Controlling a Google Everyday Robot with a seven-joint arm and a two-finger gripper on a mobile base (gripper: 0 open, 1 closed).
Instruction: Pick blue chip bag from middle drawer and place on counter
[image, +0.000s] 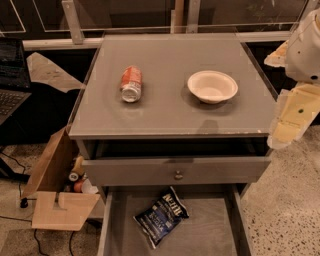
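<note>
Camera view puts my tool (295, 116) beside the tabletop's (170, 117) right edge, carrying nothing I can see; how far open, I cannot tell. The blue chip bag (161, 216) lies in the open middle drawer (212, 231), so I judge the reach down to it comes next.

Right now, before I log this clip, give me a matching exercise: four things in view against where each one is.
Things:
1. blue chip bag
2. orange soda can
3. white bowl
4. gripper

Places:
A. upright on the counter, right half as seen
B. beside the counter's right edge, touching none of the others
C. flat on the floor of the open middle drawer
D. on its side on the counter, left half as seen

Pairs: 1-C, 2-D, 3-A, 4-B
</note>
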